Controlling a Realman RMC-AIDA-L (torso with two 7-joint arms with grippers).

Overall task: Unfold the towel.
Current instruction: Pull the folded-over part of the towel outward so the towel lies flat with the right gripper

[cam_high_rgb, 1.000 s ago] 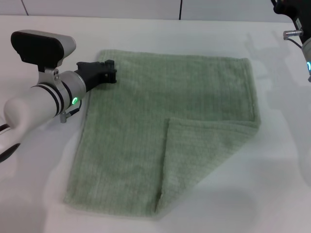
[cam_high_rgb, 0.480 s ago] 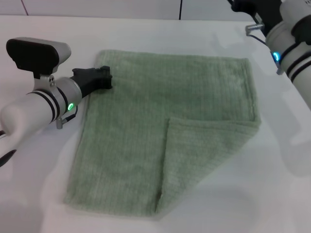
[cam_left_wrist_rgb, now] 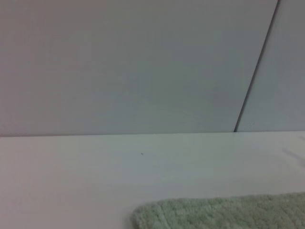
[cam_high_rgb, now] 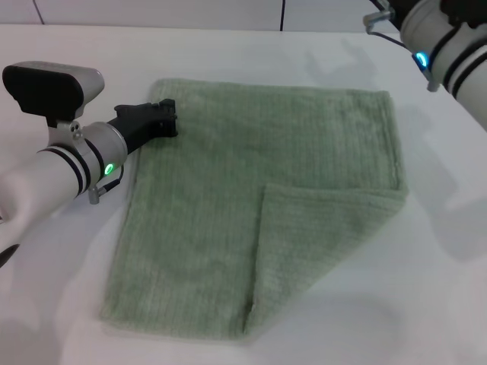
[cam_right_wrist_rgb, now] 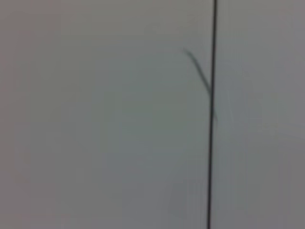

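The pale sage-green towel lies flat on the white table. Its near right corner is folded over onto the cloth as a triangular flap. My left gripper is low at the towel's far left corner, touching its edge. A strip of that edge shows in the left wrist view. My right arm is raised at the far right, beyond the towel's far right corner. Its gripper is out of view, and the right wrist view shows only the wall.
The table continues as bare white surface around the towel on all sides. A pale wall with a dark vertical seam stands behind the table. The seam also shows in the left wrist view and the right wrist view.
My right arm has swung in from the far right edge to the upper right of the view. My left gripper has drawn back slightly to the left. The towel has not moved.
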